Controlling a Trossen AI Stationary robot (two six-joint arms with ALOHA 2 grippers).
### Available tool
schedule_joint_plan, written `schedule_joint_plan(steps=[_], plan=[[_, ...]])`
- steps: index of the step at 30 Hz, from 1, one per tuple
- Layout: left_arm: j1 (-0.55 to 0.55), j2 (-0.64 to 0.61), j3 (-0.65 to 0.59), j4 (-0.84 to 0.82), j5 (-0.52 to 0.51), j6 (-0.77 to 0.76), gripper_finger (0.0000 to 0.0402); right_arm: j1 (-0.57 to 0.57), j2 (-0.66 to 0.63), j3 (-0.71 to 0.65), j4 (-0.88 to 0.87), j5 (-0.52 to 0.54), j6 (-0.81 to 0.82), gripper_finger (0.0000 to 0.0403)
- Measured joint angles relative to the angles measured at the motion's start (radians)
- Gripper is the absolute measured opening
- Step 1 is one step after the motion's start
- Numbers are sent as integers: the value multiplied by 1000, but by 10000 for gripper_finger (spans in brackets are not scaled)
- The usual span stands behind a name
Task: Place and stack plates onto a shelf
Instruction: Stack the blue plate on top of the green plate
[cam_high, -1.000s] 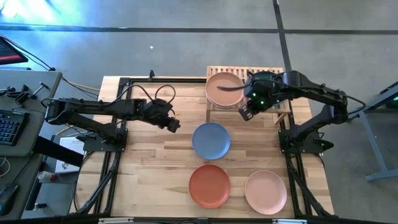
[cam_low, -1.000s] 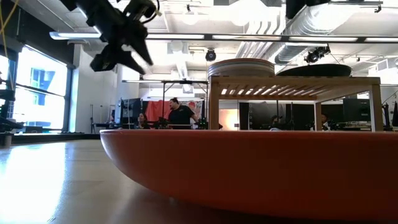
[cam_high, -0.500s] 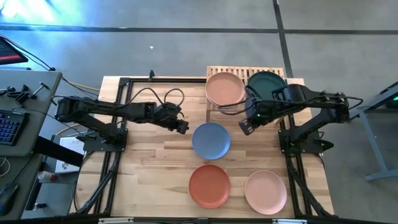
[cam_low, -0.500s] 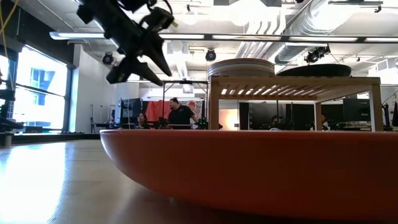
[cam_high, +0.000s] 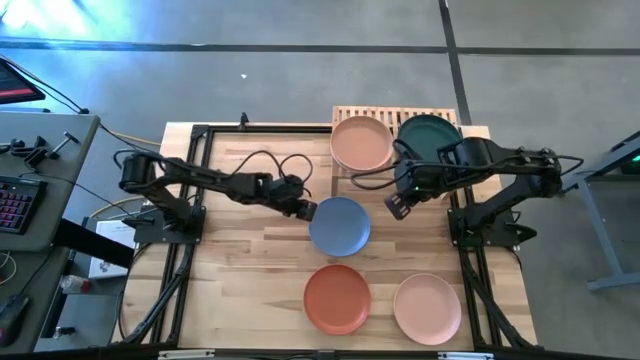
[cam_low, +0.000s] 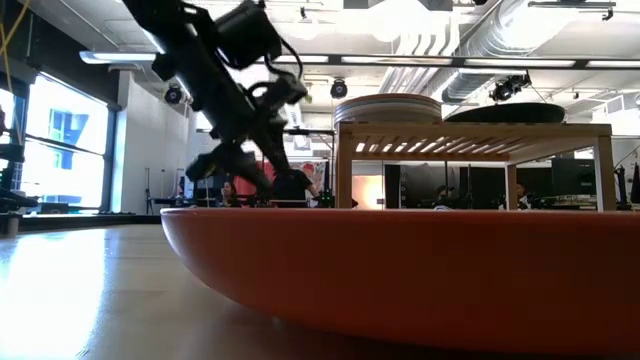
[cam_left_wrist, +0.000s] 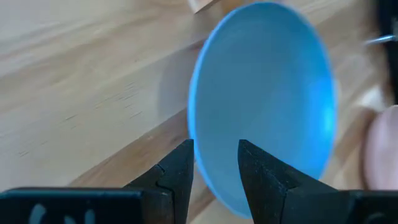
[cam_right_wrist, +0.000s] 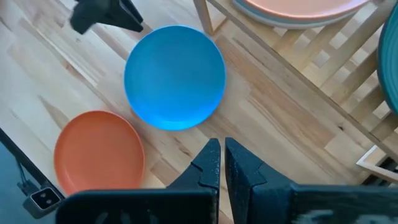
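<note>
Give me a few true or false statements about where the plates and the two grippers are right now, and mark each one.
1. The left gripper is at the blue plate's rim, open. True.
2. The dark green plate lies on the tabletop. False: it sits on the shelf, beside the peach-topped stack.
3. The right gripper holds a plate. False: it is shut and empty, in front of the shelf.
4. The terracotta-orange plate and pink plate lie on the table. True.

Matte, smooth blue plate (cam_high: 339, 226) on a pale wood-grain table (cam_high: 240, 290); slatted wooden shelf (cam_high: 452, 186).
</note>
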Motion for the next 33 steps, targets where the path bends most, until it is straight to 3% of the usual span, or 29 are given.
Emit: schedule_joint_plan(steps=[11,33], plan=[[0,103,0,69,27,-26,113,0,0,0,-1,0,-58,1],[-9,182,29,97,1,-1,109,0,0,0,-4,1,-74,1]])
